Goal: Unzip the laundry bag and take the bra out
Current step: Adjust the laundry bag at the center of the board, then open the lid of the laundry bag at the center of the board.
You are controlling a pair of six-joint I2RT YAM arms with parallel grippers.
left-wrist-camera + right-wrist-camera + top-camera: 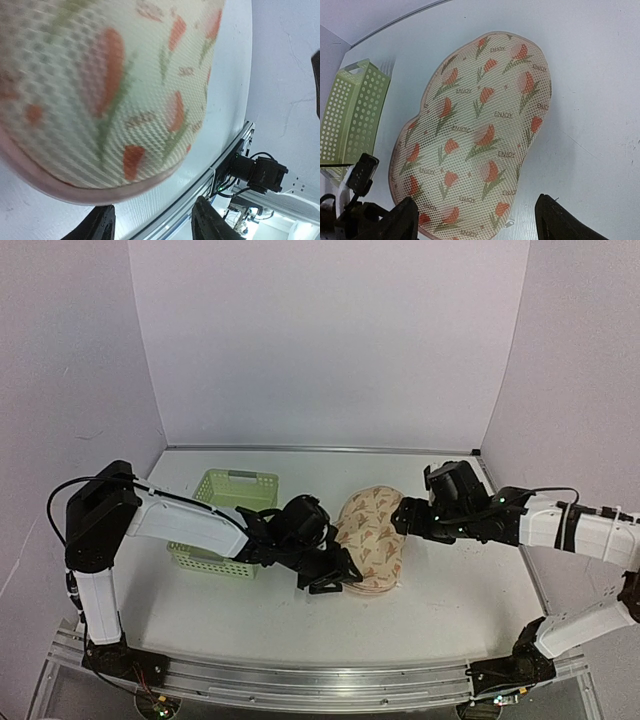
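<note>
1. The tabletop is white and carries every item. Both arms reach in from its near edge.

2. The laundry bag lies flat near the middle of the tabletop, printed side up. Its long axis runs roughly from the near edge to the far edge. The right wrist view shows the outline unbroken, so the bag is judged to be zipped shut. No bra is visible; it is presumably inside. This flat placement exposes the whole perimeter to both arms.

3. A light green lattice basket stands left of the bag, toward the far left corner. It is apart from the bag and not part of the task.

4. The left gripper sits low at the bag's near left side. Its jaws are spread and pinch nothing. In the left wrist view the bag's rim lies just beyond the fingertips. This low approach suits a pinch on the rim.

5. The right gripper hangs at the bag's right side, above the tabletop. Its jaws are spread wide and empty. It is positioned to steady the bag or reach the zip.

6. The pink zip edging runs round the bag's perimeter.

7. A small pale tab projects from the rim. Whether it is the zip pull or the loop cannot be determined.
</note>
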